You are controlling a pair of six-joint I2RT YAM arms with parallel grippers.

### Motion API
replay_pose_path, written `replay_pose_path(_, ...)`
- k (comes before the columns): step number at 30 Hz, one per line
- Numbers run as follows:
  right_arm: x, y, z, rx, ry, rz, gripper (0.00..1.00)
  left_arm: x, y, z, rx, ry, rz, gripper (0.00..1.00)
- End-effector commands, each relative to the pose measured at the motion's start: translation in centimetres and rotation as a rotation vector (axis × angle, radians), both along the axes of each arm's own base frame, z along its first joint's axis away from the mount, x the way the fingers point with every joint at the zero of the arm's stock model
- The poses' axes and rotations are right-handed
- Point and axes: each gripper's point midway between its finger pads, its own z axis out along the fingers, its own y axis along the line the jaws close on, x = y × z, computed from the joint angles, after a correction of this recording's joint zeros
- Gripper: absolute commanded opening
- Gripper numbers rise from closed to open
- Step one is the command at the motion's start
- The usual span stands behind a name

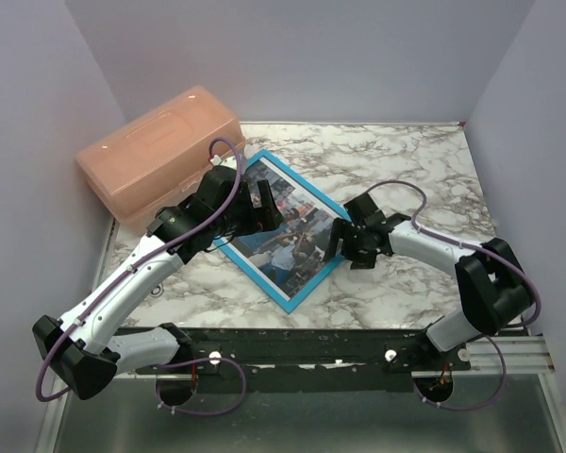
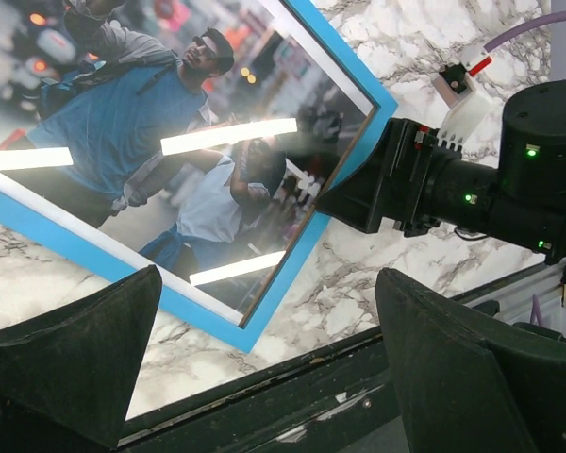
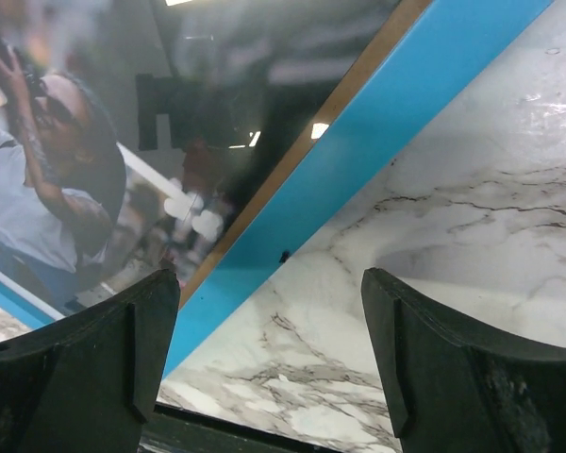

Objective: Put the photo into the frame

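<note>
The blue frame (image 1: 281,300) lies flat on the marble table, face up. The photo (image 1: 288,236) of street people lies face up inside its border. My left gripper (image 1: 264,212) hovers open over the frame's upper left part. In the left wrist view (image 2: 264,359) it is empty, with the photo (image 2: 151,132) and the frame's near corner (image 2: 285,278) below it. My right gripper (image 1: 340,241) is open at the frame's right edge. In the right wrist view (image 3: 269,349) it is empty above the blue border (image 3: 358,160), a thin brown strip (image 3: 292,151) and the photo (image 3: 75,189).
A translucent pink lidded box (image 1: 160,151) stands at the back left, close behind the left arm. A black rail (image 1: 292,344) runs along the table's near edge. White walls close in the left, back and right sides. The right arm's wrist (image 2: 472,189) shows in the left wrist view.
</note>
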Motion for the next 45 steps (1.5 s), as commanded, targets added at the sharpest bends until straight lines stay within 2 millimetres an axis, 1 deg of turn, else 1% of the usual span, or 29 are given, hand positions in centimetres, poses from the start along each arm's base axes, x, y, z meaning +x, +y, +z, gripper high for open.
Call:
replay_pose_path(1, 0.0, 1.3, -1.0, 0.032, 0.026, -0.009, 0.83, 0.2, 0.4, 0.0, 0.008, -0.015, 0.003, 0.99)
replay_pose_path(3, 0.1, 1.4, -1.5, 0.022, 0.03, -0.012, 0.77, 0.2, 0.3, -0.1, 0.01, -0.012, -0.001, 0.99)
replay_pose_path(4, 0.1, 1.2, -1.8, 0.006, 0.032, -0.016, 0.72, 0.3, 0.2, -0.1, 0.009, -0.012, -0.001, 0.98)
replay_pose_path(8, -0.1, 0.2, -3.2, -0.075, 0.048, -0.021, 0.59, 0.2, 0.0, -0.4, 0.003, -0.005, -0.006, 0.98)
replay_pose_path(12, -0.3, -2.0, -4.5, -0.219, 0.056, -0.034, 0.49, 0.2, -0.1, -0.5, -0.002, -0.001, -0.012, 0.99)
replay_pose_path(15, -0.5, -3.0, -4.9, -0.272, 0.06, -0.035, 0.35, 0.2, -0.1, -0.4, -0.004, -0.004, -0.014, 0.99)
replay_pose_path(19, -0.4, -3.6, -4.4, -0.301, 0.049, -0.024, 0.14, 0.1, 0.0, -0.6, 0.007, -0.003, -0.012, 0.99)
replay_pose_path(22, 0.0, -4.2, -3.5, -0.336, 0.026, -0.015, 0.04, 0.2, 0.1, -0.9, 0.017, 0.003, -0.011, 0.99)
replay_pose_path(24, 0.3, -4.9, -2.8, -0.378, 0.013, -0.011, 0.01, 0.2, 0.2, -1.3, 0.029, 0.01, -0.013, 0.99)
replay_pose_path(29, 1.3, -7.2, -1.4, -0.467, -0.013, 0.001, 0.0, 0.3, 0.9, -2.4, 0.072, 0.028, -0.003, 0.98)
replay_pose_path(33, 1.9, -9.6, -0.5, -0.526, -0.04, 0.019, 0.0, 0.6, 1.7, -3.9, 0.096, 0.057, 0.019, 0.99)
replay_pose_path(36, 2.2, -11.5, 0.0, -0.575, -0.048, 0.02, 0.01, 0.9, 2.5, -5.4, 0.119, 0.088, 0.038, 0.99)
replay_pose_path(38, 2.6, -12.0, 0.3, -0.556, -0.049, 0.016, 0.02, 1.1, 3.0, -6.6, 0.139, 0.108, 0.05, 0.98)
replay_pose_path(41, 3.2, -12.2, 0.9, -0.535, -0.072, -0.005, 0.06, 1.3, 4.4, -8.8, 0.189, 0.157, 0.086, 0.98)
replay_pose_path(42, 3.2, -12.2, 1.0, -0.52, -0.069, -0.018, 0.09, 1.3, 4.9, -9.5, 0.209, 0.17, 0.099, 0.99)
replay_pose_path(43, 3.2, -12.1, 1.2, -0.506, -0.066, -0.024, 0.2, 1.3, 5.5, -10.3, 0.231, 0.19, 0.116, 0.98)
replay_pose_path(44, 3.1, -12.0, 1.3, -0.49, -0.063, -0.031, 0.35, 1.3, 6.2, -11.1, 0.257, 0.21, 0.134, 0.98)
replay_pose_path(45, 3.1, -11.7, 1.5, -0.47, -0.065, -0.034, 0.46, 1.2, 6.9, -11.8, 0.279, 0.229, 0.155, 0.99)
